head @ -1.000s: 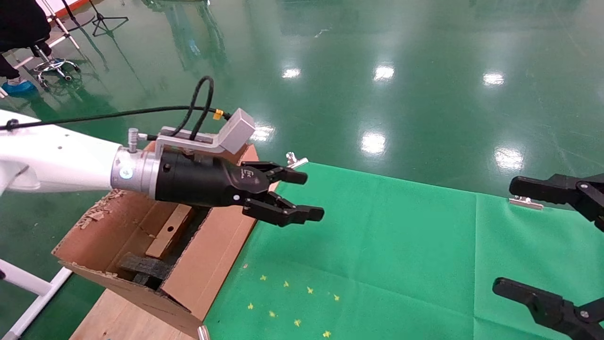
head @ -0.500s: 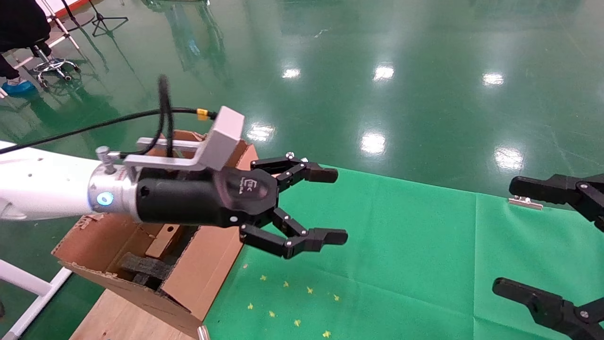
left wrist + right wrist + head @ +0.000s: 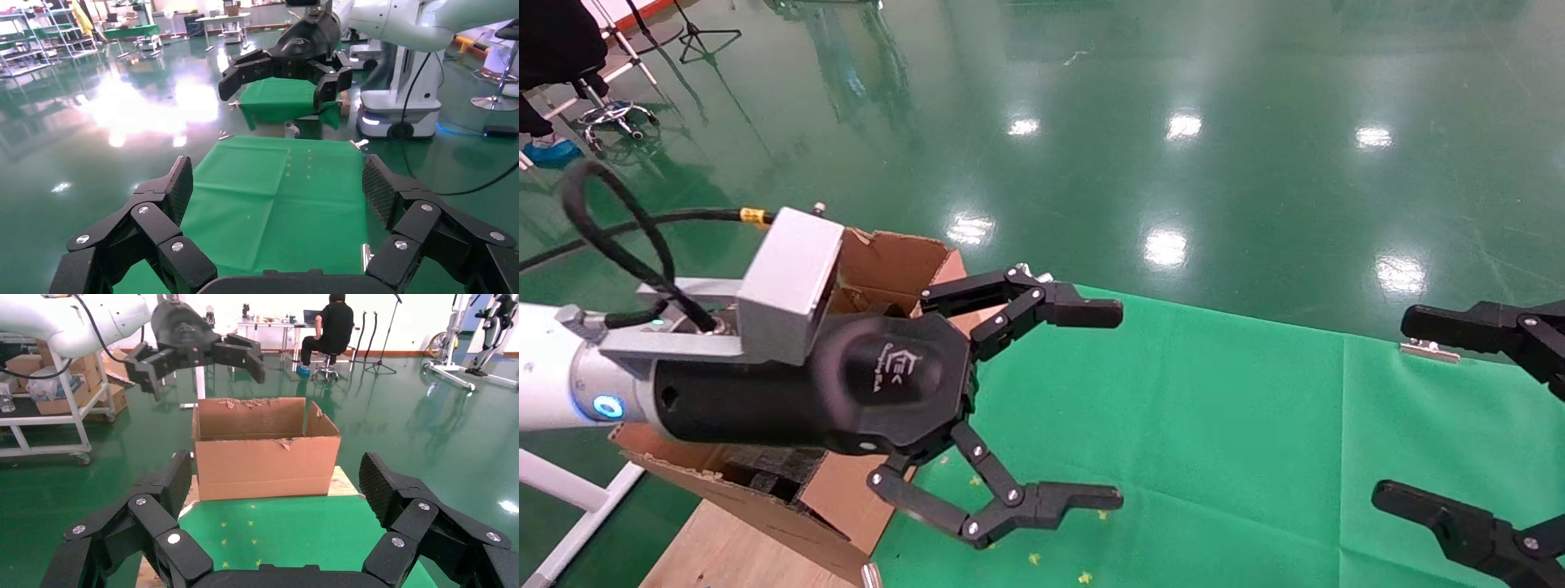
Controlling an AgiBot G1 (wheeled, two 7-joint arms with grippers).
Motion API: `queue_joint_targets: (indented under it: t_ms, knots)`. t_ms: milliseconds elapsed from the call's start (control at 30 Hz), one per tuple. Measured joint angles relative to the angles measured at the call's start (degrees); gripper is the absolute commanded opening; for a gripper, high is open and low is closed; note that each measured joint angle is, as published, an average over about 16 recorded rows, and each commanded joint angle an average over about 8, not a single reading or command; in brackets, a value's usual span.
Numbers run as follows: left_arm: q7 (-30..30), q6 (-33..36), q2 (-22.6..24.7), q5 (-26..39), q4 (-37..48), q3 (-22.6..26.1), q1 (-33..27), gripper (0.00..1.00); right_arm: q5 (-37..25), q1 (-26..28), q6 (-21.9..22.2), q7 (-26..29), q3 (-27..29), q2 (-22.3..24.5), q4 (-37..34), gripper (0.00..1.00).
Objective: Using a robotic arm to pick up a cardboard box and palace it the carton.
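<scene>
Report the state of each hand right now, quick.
Left hand: open, holding nothing, raised beside the big carton.
Right hand: open, holding nothing, over the green cloth.

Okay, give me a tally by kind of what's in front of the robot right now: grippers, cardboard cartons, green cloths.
Grippers: 2, the left gripper open and raised beside the carton, the right gripper open at the cloth's other side.
Cardboard cartons: 1, the carton, flaps upright.
Green cloths: 1, the green cloth, with nothing resting on its visible part.
Total: 4
</scene>
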Motion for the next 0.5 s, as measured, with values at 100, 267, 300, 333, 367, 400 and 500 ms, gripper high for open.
queue_joint_targets:
  t_ms: [100, 267, 300, 333, 367, 400, 500]
  knots:
    - [0.3, 0.1, -0.1, -0.4, -0.9, -1.0, 0.8, 1.00, 0.0, 0.0, 0.0, 0.0, 0.0, 0.0, 0.0, 1.00]
    - [0.4, 0.2, -0.2, -0.5, -1.2, -1.4, 1.1, 1.00, 0.0, 0.0, 0.0, 0.0, 0.0, 0.0, 0.0, 1.00]
    - [0.4, 0.2, -0.2, -0.5, -1.1, -1.3, 1.1, 1.00, 0.0, 0.0, 0.0, 0.0, 0.0, 0.0, 0.0, 1.00]
    - [0.4, 0.2, -0.2, -0.5, -1.0, -1.2, 1.0, 1.00, 0.0, 0.0, 0.0, 0.0, 0.0, 0.0, 0.0, 1.00]
    - [0.4, 0.1, -0.2, -0.5, -0.9, -1.1, 0.9, 1.00, 0.0, 0.0, 0.0, 0.0, 0.0, 0.0, 0.0, 1.00]
    - [0.3, 0.1, -0.2, -0.4, -0.9, -1.0, 0.8, 1.00, 0.0, 0.0, 0.0, 0.0, 0.0, 0.0, 0.0, 1.00]
    - [0.3, 0.1, -0.1, -0.3, -0.6, -0.8, 0.6, 1.00, 0.0, 0.0, 0.0, 0.0, 0.0, 0.0, 0.0, 1.00]
